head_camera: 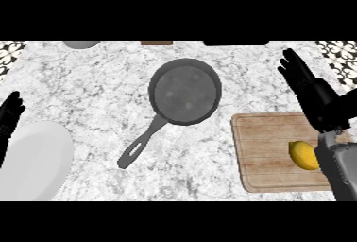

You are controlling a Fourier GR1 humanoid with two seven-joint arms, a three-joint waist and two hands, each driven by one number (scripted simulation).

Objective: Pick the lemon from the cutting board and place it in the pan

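Note:
A yellow lemon [302, 154] lies on the wooden cutting board [268, 151] at the right, partly hidden by my right forearm. My right hand [310, 90] hovers above the board's far right corner with its fingers straight and open, holding nothing. The dark grey pan [185, 90] sits in the middle of the counter, its handle [141, 143] pointing toward the lower left; nothing lies in it. My left hand [8, 118] rests at the left edge, fingers up and open.
A white plate [31, 160] lies at the lower left beside my left hand. Along the far edge sit a grey round object [82, 44], a brown item [156, 42] and a black item [235, 43], all cut off by the view.

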